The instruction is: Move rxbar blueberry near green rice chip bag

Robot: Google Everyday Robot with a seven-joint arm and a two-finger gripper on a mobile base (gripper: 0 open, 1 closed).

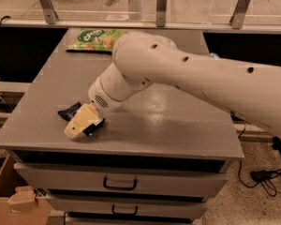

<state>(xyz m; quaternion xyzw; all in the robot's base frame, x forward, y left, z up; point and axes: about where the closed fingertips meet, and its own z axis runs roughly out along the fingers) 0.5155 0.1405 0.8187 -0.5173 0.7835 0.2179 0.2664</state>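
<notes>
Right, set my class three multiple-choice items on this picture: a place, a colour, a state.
1. Where is the gripper? A. At the far right corner. B. Over the small flat dark navy bar wrapper, near the front left corner of the grey table top. C. Off the table, by the floor.
2. What colour is the flat crinkly snack bag at the far edge? A. Red. B. Yellow. C. Bright green.
3. How does that bag sit? A. Lying flat. B. Standing upright. C. Hanging from the gripper.
Key: 1 B, it hides part of the bar; 2 C, green with white lettering; 3 A, it rests flat on the top.
</notes>
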